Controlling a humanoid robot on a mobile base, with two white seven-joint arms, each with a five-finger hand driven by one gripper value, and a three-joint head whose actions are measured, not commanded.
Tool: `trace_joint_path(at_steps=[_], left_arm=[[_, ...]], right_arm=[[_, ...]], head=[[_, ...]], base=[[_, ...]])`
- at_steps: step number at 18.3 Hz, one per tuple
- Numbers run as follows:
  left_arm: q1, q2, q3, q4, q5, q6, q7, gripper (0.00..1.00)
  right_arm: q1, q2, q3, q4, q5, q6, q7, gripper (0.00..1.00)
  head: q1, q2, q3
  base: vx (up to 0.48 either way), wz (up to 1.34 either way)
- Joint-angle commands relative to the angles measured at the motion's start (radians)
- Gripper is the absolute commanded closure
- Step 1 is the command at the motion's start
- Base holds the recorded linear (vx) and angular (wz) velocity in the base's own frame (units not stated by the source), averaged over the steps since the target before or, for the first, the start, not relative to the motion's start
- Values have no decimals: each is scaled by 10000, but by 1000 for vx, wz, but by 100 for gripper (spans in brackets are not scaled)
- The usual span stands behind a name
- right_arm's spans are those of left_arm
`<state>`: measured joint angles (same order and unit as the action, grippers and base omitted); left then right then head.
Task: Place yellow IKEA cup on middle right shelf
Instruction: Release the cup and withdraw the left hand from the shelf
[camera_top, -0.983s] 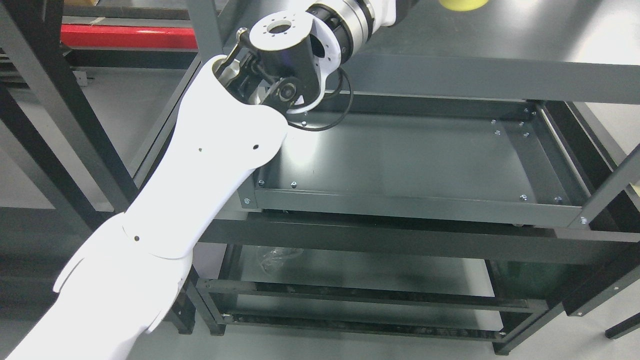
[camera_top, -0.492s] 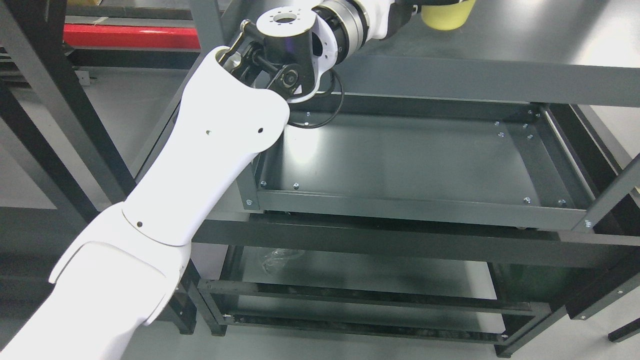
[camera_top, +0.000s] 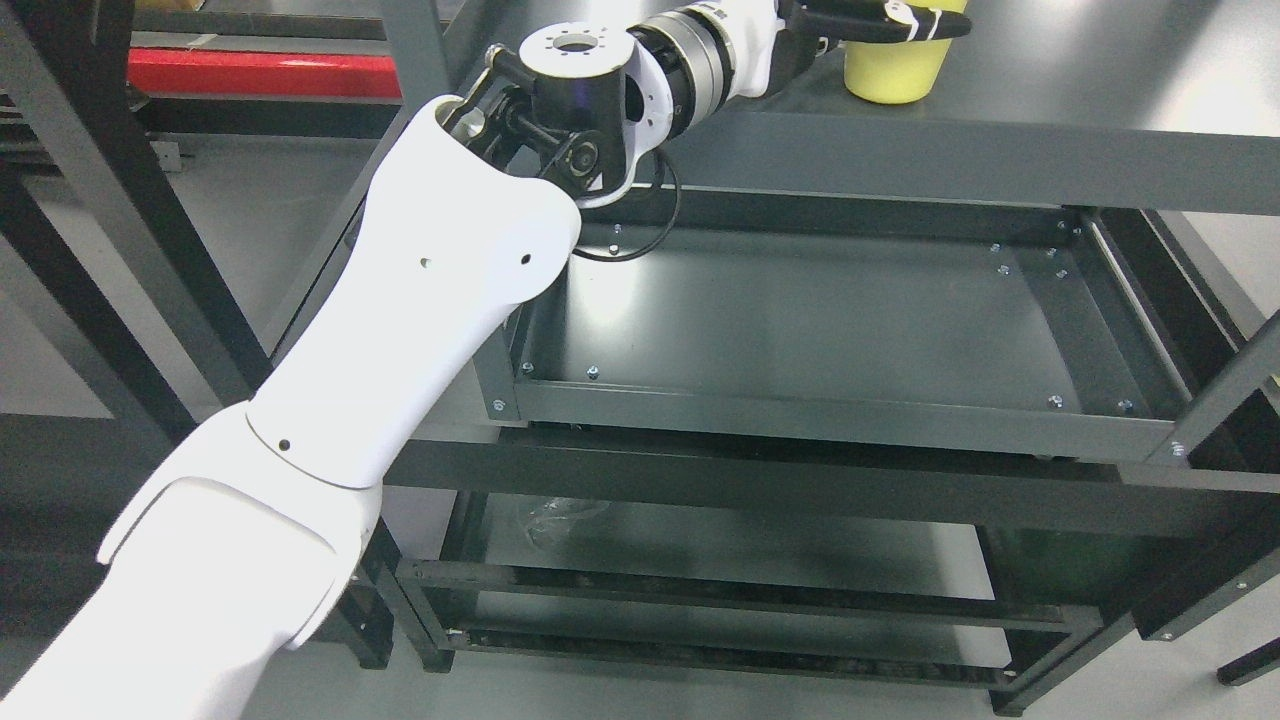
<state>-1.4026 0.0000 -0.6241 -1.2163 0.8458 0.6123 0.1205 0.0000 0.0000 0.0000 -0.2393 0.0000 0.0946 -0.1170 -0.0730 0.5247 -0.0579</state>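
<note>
The yellow cup (camera_top: 893, 75) shows at the top edge, its base on or just above the dark grey shelf surface (camera_top: 1060, 70); its rim is cut off by the frame. My left arm rises from the lower left, and my left hand (camera_top: 880, 18) reaches the cup from the left. Its black fingers (camera_top: 860, 18) wrap across the cup's upper part. Most of the hand is out of frame. My right arm does not show.
Below that surface lies a shallow grey tray shelf (camera_top: 800, 415) with a raised rim. A lower shelf holds crumpled clear plastic (camera_top: 555, 515). Slanted black posts (camera_top: 130, 220) stand at the left, a red beam (camera_top: 260, 73) behind them.
The cup has come down from the top edge of the picture toward the shelf surface, with my left hand still on it. My forearm has shifted slightly up and to the right.
</note>
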Motion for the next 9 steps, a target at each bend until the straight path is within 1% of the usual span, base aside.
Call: trace_joint_path(at_steps=[1,7,9], left_arm=[[-25,175,656,-860,-786,-18,7,2],[-41,175,1225,-2086,-2381,-64,-8,2],[-101,175,1332,-2409,-2521,-64,-8,2]], right_arm=[[138,-175,169,0,-245,-10,4,1],[138,-175,169,0,-245,-10,4,1],[138,-175,169,0,-245,-10,4,1]], head=[[0,0,0],[0,-1,0],[0,-1,0]], base=[[0,0],[0,0],[0,0]])
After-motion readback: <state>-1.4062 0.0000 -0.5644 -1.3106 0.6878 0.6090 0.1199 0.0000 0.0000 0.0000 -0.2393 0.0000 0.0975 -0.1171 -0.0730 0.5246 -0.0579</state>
